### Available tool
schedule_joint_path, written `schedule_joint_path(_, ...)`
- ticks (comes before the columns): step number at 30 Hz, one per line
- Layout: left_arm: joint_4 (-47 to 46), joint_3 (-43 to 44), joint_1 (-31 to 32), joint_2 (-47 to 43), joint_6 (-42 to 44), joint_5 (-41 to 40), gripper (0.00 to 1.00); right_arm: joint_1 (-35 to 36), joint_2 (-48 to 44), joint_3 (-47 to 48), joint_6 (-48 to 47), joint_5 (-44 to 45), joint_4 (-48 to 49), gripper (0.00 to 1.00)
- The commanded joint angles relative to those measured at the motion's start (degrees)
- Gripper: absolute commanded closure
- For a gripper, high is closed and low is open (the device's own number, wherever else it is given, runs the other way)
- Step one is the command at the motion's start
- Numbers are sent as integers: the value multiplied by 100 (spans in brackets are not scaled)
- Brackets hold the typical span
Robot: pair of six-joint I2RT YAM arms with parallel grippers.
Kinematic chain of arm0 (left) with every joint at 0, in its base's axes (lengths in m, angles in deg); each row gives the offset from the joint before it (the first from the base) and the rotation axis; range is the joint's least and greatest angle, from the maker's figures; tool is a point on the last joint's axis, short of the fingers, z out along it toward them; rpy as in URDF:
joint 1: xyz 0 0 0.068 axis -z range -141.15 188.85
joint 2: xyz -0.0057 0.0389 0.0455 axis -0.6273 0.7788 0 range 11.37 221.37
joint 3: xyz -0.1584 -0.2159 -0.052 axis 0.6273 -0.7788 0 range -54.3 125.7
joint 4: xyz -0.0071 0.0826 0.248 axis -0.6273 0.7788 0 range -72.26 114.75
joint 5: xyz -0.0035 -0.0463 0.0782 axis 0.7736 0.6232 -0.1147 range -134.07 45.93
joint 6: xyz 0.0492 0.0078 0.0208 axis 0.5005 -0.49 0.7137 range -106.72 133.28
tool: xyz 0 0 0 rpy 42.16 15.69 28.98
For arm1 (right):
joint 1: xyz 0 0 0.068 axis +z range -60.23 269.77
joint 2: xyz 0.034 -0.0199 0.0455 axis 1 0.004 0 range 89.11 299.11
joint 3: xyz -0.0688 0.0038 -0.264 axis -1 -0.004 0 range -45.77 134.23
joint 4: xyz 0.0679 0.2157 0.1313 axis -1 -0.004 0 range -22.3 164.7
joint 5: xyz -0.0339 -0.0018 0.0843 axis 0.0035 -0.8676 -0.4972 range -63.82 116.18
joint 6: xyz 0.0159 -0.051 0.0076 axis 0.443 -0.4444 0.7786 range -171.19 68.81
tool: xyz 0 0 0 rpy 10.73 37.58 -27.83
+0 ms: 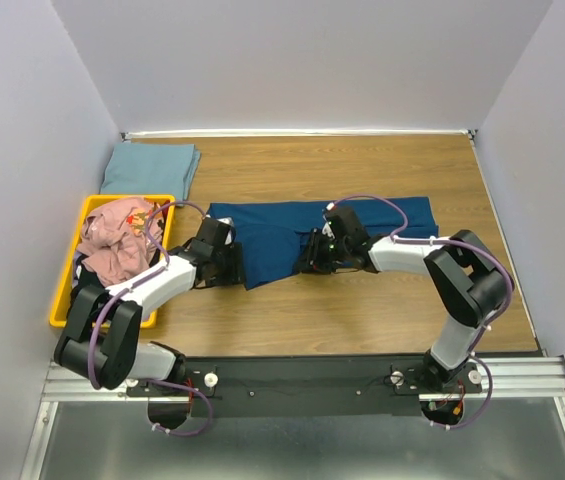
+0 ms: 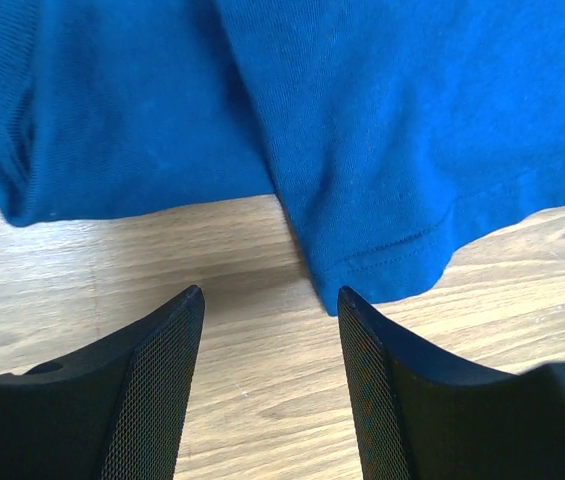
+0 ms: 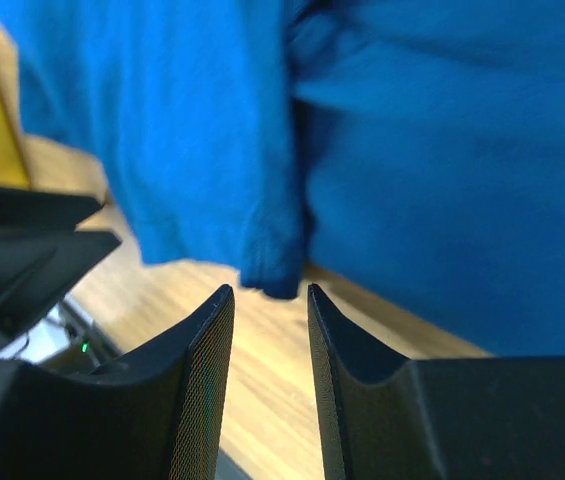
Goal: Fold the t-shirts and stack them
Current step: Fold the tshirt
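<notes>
The blue shirt [image 1: 302, 235] is lying spread in the middle of the table [image 1: 362, 310]. The left pincer [image 2: 270, 292] is sitting wide open by its edge, holding nothing. The right pincer [image 3: 270, 290] is sitting a little open by a corner, holding nothing. A pale blue shirt [image 1: 149, 168] is lying folded far left. A pink shirt [image 1: 112, 240] is lying in the bin [image 1: 67, 270].

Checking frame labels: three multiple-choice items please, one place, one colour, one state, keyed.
1. Where is the folded pale shirt? A. beyond the bin, far left. B. inside the bin. C. draped over an arm.
2. The bin's colour? A. red. B. yellow. C. green.
3. The left gripper? A. shut on cloth. B. open, empty. C. out of view.
Key: A, it lies flat past the bin's far end; B, its walls are yellow; B, the jaws stand apart and the blue shirt is not between them.
</notes>
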Motion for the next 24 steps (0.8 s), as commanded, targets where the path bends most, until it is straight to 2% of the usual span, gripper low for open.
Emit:
schedule_joint_path(1,-107,117,71,147,-17,153,37,36,138,183,149,601,-100,58)
schedule_joint_path(12,-107,196,194,376,-17,144,40,36,287,359,97,698,-284,59)
schedule_joint_path(16,-72,214,211,420,-17,144,41,45,287,272,27,672,-363,70)
schedule_joint_path(17,-29,214,220,420,-26,127,41,45,270,236,-26,663,-390,79)
schedule_joint_path(21,59,205,246,385,-26,74,43,45,226,105,-123,733,-443,95)
schedule_joint_path(24,95,196,255,376,-44,56,44,45,278,139,-176,655,-443,96)
